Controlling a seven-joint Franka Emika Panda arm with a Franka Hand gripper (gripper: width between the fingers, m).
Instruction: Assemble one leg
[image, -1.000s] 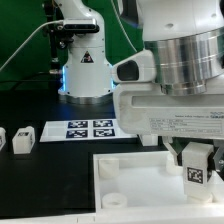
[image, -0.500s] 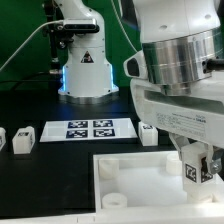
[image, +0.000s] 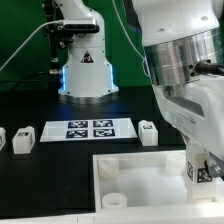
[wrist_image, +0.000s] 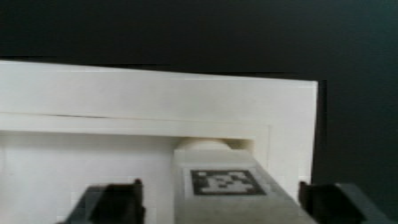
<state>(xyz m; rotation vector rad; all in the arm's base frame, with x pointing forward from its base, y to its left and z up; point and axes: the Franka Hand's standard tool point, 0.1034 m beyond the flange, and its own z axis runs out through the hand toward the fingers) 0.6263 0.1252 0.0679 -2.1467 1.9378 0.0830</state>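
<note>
The gripper (wrist_image: 217, 208) holds the leg (wrist_image: 222, 183) between its two dark fingers (wrist_image: 116, 205). The wrist view shows this best. One finger is on each side, and the leg stands upright in the middle with its black-and-white tag facing the camera. The picture's edge cuts off the spot where the fingers press on the leg.

Both views show a round socket (wrist_image: 214, 145) just behind the leg. The socket is in the white tray (image: 130, 165). The leg touches the tray.

The exterior view shows much more of the room. The leg stands in the tray near its corner on the exterior view's right, and the big arm (image: 185, 60) fills that side. The tray lies on a black table (image: 30, 110). Behind the tray, the marker board (image: 90, 128) lies flat. One small block (image: 148, 132) stands just beside the board, on the exterior view's right. Two more blocks (image: 22, 140) stand on the exterior view's left. Far back stands the white base (image: 85, 60) with a blue glow.
</note>
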